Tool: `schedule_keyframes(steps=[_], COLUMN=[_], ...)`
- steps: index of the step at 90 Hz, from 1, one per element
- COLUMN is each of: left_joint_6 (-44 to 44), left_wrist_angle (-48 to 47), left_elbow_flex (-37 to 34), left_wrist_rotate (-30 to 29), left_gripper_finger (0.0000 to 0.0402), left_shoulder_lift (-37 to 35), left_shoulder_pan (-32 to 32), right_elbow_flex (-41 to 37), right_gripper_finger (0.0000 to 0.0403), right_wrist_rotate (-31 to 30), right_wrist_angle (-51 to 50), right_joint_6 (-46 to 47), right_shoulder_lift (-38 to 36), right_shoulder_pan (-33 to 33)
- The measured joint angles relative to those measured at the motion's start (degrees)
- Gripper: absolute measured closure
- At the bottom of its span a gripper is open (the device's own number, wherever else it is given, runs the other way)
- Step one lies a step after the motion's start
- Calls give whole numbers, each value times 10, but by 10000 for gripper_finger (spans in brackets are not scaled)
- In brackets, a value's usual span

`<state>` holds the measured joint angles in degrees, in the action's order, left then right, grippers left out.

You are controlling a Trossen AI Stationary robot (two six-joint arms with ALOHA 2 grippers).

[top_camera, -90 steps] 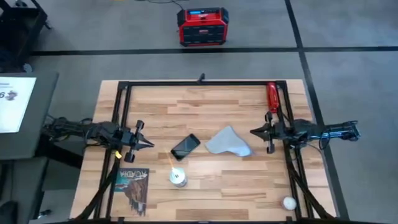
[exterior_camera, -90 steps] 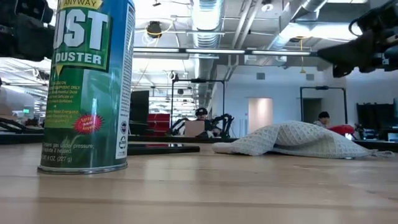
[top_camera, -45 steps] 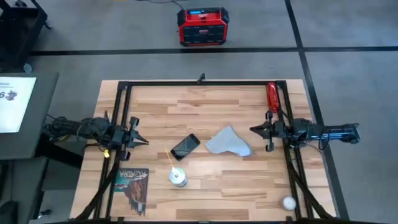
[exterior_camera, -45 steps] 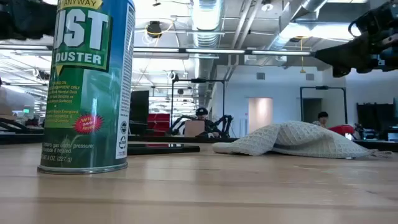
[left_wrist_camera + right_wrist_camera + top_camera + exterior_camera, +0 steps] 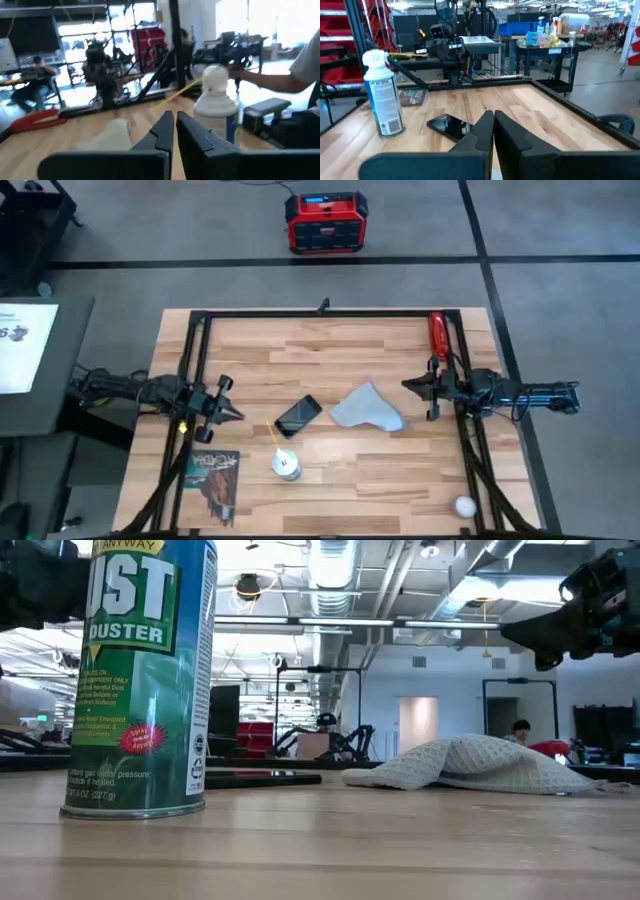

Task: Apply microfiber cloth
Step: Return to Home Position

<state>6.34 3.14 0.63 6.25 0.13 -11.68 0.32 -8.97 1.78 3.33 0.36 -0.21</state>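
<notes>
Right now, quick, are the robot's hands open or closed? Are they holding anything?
Left gripper: closed, holding nothing.
Right gripper: closed, holding nothing; the cloth lies loose near it, not touched.

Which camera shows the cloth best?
The high view: the whole cloth shows, rumpled on the table beside the phone, with nothing over it. The low view shows only its side as a low heap. The left wrist view shows only a pale patch; the right wrist view hardly shows it.
</notes>
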Motion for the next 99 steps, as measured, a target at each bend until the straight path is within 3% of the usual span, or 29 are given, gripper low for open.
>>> schedule_keyframes(steps=[23, 41, 99], left_joint_6=[-1, 9, 9], left_wrist_angle=[29, -11, -13], left_elbow_flex=[-1, -2, -2], left_wrist_rotate=[-2, -4, -7], left_gripper_finger=[402, 402, 402], left_shoulder_lift=[0, 2, 3], left_shoulder_pan=[0, 0, 0], right_elbow_flex=[0, 0, 0], right_gripper_finger=[403, 403, 403], right_wrist_rotate=[0, 0, -1], right_wrist_angle=[1, 4, 7], right_joint_6=[-2, -2, -3], right_shoulder_lift=[0, 0, 0], right_shoulder_pan=[0, 0, 0])
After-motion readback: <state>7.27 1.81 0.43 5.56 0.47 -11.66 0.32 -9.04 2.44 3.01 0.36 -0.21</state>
